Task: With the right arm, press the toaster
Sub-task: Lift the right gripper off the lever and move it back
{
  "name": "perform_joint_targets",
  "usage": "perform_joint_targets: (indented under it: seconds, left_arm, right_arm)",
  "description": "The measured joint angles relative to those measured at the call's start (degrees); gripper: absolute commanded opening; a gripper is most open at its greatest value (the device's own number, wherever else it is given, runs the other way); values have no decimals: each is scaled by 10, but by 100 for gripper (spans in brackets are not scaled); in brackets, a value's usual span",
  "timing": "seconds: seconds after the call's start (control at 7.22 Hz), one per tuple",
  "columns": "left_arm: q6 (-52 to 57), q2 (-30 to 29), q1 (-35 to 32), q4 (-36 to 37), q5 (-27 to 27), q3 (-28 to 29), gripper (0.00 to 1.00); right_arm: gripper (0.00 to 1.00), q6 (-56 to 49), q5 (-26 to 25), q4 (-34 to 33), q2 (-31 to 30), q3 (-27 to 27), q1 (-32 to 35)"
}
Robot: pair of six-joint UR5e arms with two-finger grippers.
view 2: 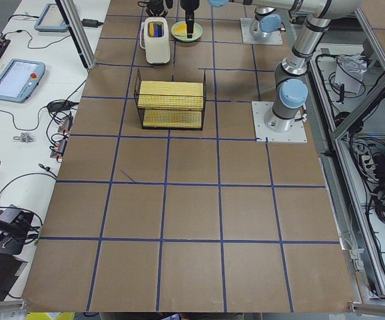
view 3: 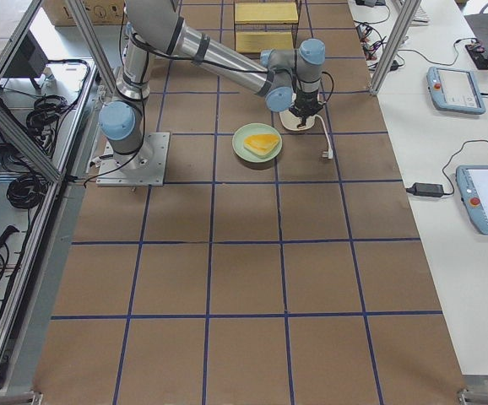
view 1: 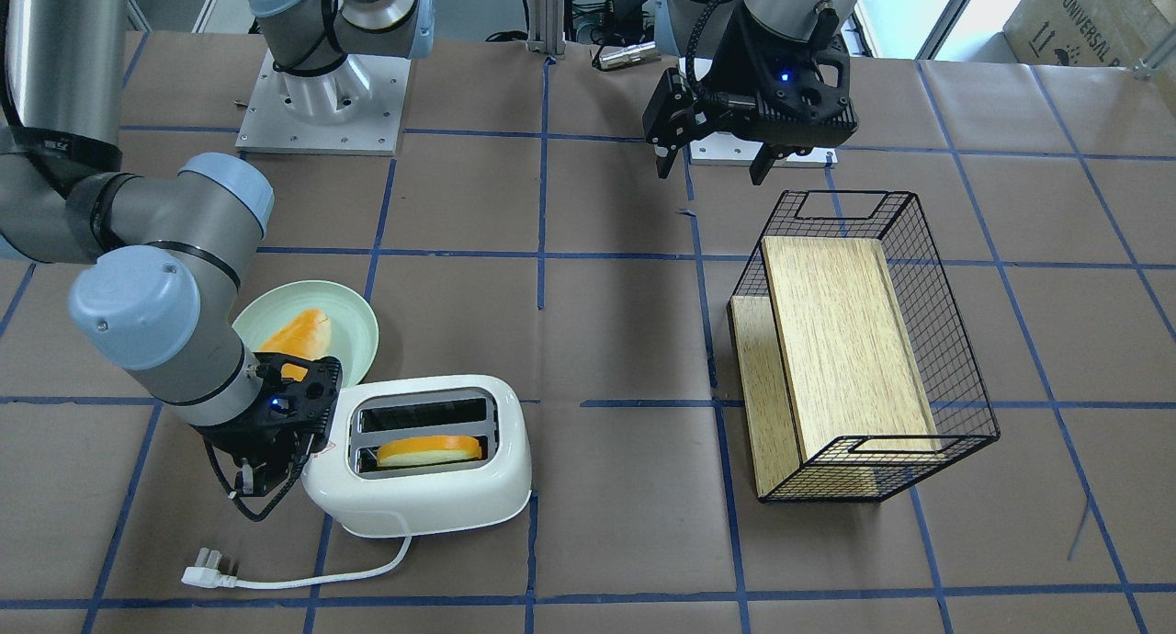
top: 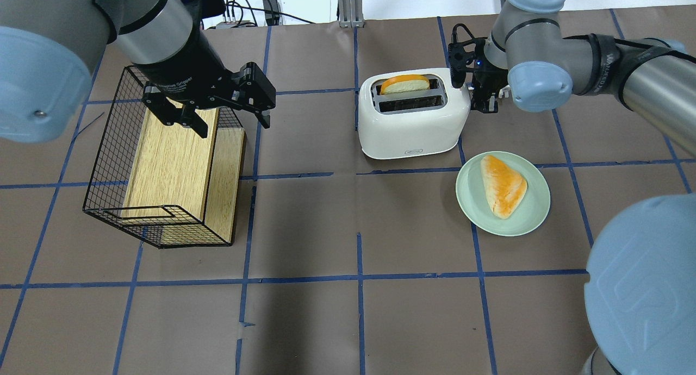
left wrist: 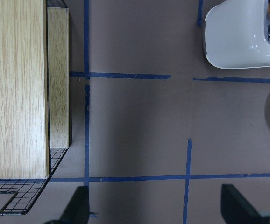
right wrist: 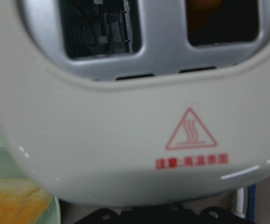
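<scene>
- Toaster (right wrist: 125,154) fills my right wrist view: its glossy white end and red warning triangle sit right under the lens, with both slots beyond at 12 o'clock.
- On the overhead view it stands at about 1 o'clock from the table's middle, with its long axis running 9 to 3. A bread slice (top: 405,84) sits in the slot on its 12 o'clock side.
- My right gripper (top: 484,106) hangs at the toaster's 3 o'clock end, just beside the shell, fingers pointing down. I judge the press goes straight down along that end face.
- Its jaws are shut, and I see nothing held in them.
- My left gripper (top: 231,124) is well apart at 9 o'clock, over the wire basket (top: 106,190), jaws wide and empty. The right arm (top: 587,60) is plainly the nearer.
- I find the lever in no view. The gripper body covers that end, so I cannot tell whether there is contact.
- A green plate (top: 538,206) with another bread piece (top: 503,185) lies at the toaster's 5 o'clock.
</scene>
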Motion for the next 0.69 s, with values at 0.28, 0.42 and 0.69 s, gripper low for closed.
perform_joint_targets:
  seconds: [0.28, 0.42, 0.69]
  left_arm:
    - [0, 0, 0, 0, 0, 0, 100]
    - [0, 0, 0, 0, 0, 0, 100]
    - [0, 1, 0, 0, 0, 0, 100]
  right_arm:
    - [100, 40, -2, 17, -24, -13, 1]
    - [100, 77, -3, 48, -51, -15, 2]
    - [100, 215, -3, 115, -122, -6, 3]
